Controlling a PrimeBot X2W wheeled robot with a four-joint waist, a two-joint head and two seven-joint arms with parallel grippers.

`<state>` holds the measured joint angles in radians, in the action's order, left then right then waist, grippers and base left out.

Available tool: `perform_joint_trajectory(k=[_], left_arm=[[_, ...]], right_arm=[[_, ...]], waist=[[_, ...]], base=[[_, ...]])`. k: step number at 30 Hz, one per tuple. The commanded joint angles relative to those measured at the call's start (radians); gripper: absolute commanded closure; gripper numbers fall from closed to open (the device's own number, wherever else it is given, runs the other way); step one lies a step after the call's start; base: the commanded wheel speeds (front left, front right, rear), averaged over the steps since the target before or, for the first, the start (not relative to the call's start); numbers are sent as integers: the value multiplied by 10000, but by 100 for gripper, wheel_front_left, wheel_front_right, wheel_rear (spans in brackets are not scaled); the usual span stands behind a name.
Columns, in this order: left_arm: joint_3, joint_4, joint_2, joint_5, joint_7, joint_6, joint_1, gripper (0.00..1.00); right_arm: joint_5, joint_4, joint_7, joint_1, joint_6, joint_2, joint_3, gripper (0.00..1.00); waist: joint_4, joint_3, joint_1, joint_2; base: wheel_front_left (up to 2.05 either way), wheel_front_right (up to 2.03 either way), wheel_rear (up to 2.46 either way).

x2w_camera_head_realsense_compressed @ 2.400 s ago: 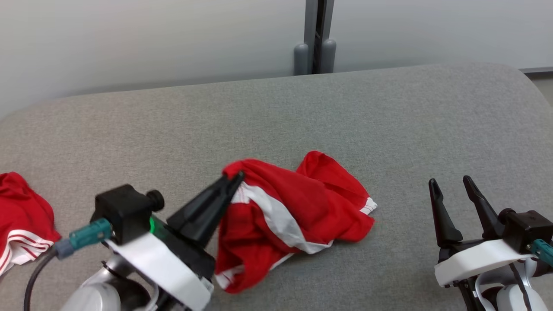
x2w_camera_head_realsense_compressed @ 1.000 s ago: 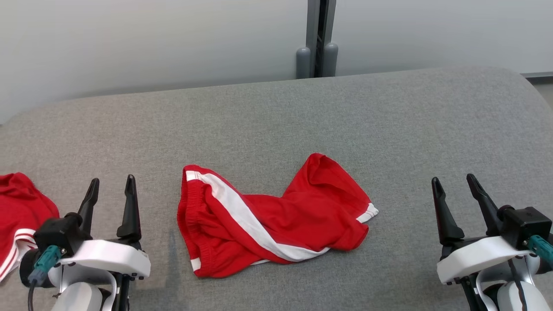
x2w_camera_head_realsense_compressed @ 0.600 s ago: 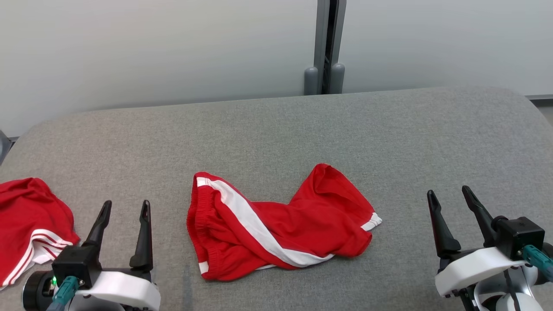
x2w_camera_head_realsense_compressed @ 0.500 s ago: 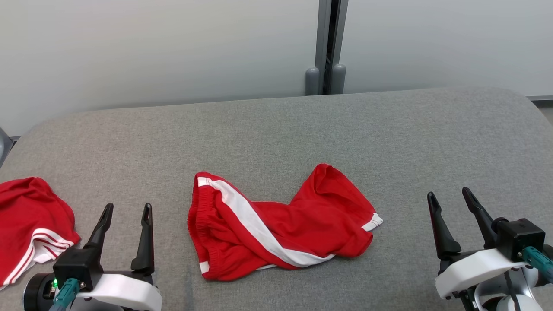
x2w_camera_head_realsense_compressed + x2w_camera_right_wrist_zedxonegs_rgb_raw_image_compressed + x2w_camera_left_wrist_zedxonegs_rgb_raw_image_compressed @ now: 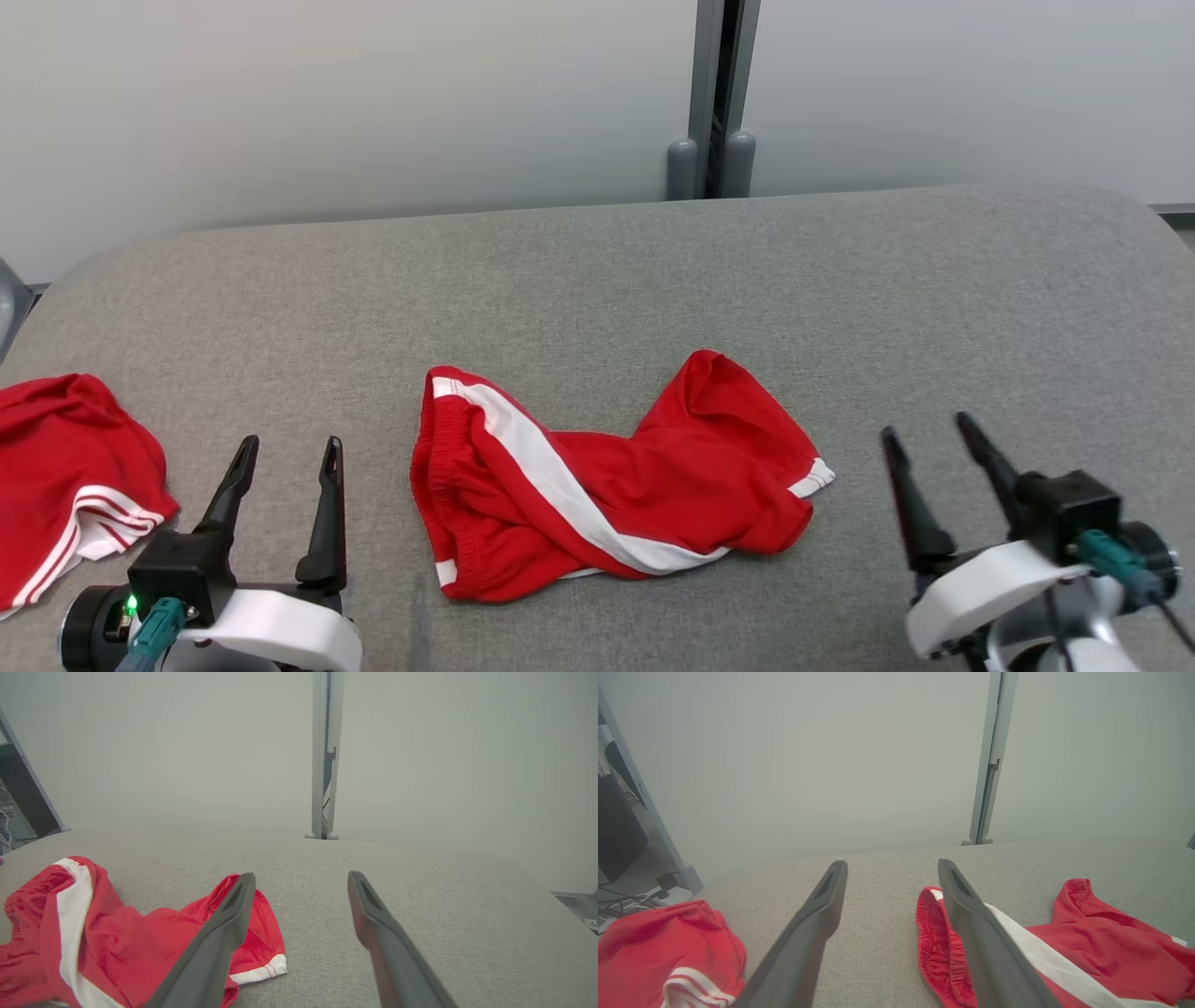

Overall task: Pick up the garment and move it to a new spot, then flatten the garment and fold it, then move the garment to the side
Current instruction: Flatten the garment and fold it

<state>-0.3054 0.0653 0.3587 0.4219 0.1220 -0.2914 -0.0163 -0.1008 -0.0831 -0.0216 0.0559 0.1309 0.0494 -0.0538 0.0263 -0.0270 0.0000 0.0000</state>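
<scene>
The garment (image 5: pixel 672 476) lay crumpled and unheld mid-table (image 5: pixel 597 280); left claw (image 5: pixel 291 441) and right claw (image 5: pixel 924 425) flanked it, both spread wide and empty, seemingly poised for flattening.

No text or labels can be read.

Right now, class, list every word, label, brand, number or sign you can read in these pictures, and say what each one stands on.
There is no readable text.
The red shorts carry only white stripes, no lettering.
The second red garment also shows stripes alone.
The grey surface, left gripper and right gripper bear no visible marks.
</scene>
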Motion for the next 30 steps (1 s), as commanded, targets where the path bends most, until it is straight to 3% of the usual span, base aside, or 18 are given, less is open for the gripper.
perform_joint_trajectory(k=[1,9,16,18,19,20,25,30], left_arm=[[8,39,47,-40,-43,-31,100,0],[-155,-21,-114,-17,-22,-30,324,0],[-307,-304,-291,85,112,83,575,0],[-324,-359,-317,85,133,111,645,0],[-334,-386,-329,90,138,121,681,0],[-338,-409,-337,104,162,134,704,0],[-357,-548,-367,125,253,157,836,0],[-361,-643,-411,186,369,202,960,0]], right_arm=[[81,-43,64,64,-3,39,-102,0],[-205,-1052,302,-309,-3,86,-1743,0],[-364,-2478,-8,97,-3,57,-1819,2],[-393,-2758,-92,296,-3,52,-1843,52],[-423,-2866,-113,390,-3,49,-1858,82],[-442,-2965,-183,509,-3,48,-1879,100],[-504,-2855,-575,958,-3,43,-1866,100],[-281,-1842,-646,1367,-3,316,-1505,100]], waist=[[45,-41,0,0],[477,-359,0,0],[780,-644,0,0],[796,-711,0,0],[796,-736,0,0],[792,-767,0,0],[721,-867,0,0],[610,-951,0,0]], base=[[0,0,0],[0,0,0],[0,0,0],[0,0,0],[0,0,0],[0,0,0],[0,0,0],[0,0,0]])
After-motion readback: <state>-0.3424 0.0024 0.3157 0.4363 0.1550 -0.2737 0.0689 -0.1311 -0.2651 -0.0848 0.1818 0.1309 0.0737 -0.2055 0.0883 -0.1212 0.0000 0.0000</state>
